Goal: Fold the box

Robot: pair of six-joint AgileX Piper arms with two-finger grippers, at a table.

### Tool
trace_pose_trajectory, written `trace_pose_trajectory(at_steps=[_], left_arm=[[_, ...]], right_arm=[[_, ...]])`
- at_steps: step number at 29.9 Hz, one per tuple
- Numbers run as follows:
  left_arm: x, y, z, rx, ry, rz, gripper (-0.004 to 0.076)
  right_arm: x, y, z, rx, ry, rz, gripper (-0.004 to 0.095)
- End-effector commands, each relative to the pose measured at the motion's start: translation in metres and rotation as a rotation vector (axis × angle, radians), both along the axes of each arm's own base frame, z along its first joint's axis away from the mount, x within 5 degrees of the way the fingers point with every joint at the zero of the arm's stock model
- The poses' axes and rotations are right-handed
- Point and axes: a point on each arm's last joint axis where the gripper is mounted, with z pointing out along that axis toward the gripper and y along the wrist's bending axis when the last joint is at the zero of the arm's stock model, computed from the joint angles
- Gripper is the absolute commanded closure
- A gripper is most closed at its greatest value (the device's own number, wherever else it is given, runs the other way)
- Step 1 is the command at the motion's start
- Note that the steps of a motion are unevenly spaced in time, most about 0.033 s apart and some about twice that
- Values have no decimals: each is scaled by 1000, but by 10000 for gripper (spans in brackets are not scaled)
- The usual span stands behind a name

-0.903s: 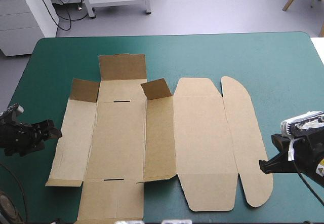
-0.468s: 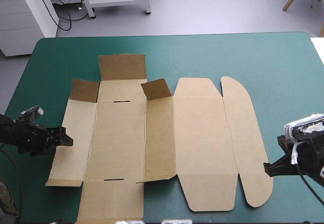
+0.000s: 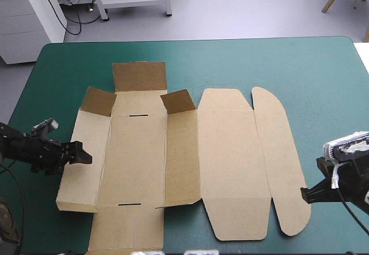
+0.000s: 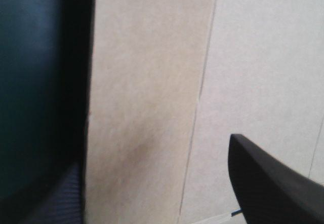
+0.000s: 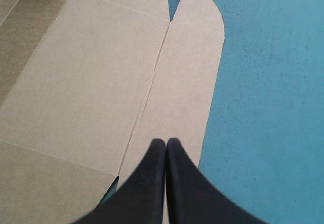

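Observation:
The brown box (image 3: 230,151) lies spread out on the teal-green cover, with small flaps (image 3: 179,100) raised at its far side. My left gripper (image 3: 83,158) is at the box's left side panel (image 3: 86,151), open. In the left wrist view the panel's outer edge (image 4: 91,107) runs between the two fingers of the left gripper (image 4: 154,153), and the panel looks slightly lifted. My right gripper (image 3: 302,192) is shut, with nothing in it, at the near end of the rounded right flap (image 3: 282,151). In the right wrist view the right gripper (image 5: 166,142) points along that flap (image 5: 187,72).
The teal-green cover (image 3: 323,82) shows as a wide band right of the box and a narrower one along the far edge. The box's near flap (image 3: 127,229) reaches the table's near edge. The table's left edge lies just behind my left arm.
My left gripper has moved right, from off the box onto its left panel's edge, and that panel has shifted and risen a little. My right gripper has barely moved.

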Motion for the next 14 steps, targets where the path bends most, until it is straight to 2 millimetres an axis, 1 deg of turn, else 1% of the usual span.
trace_pose_trajectory(at_steps=[1,4,6,11,14], left_arm=[[4,-27,15,-69,-35,-87,211],[7,-47,15,-72,-34,-164,211],[8,-54,16,-74,-33,-188,211],[7,-57,16,-72,-36,-203,233],[8,-57,16,-71,-38,-202,286]], right_arm=[[3,-1,10,2,-78,-7,927],[3,-1,10,2,-78,-7,927],[3,-1,10,2,-78,-7,927],[3,-1,10,2,-78,-7,927],[3,-1,10,1,-78,-7,927]])
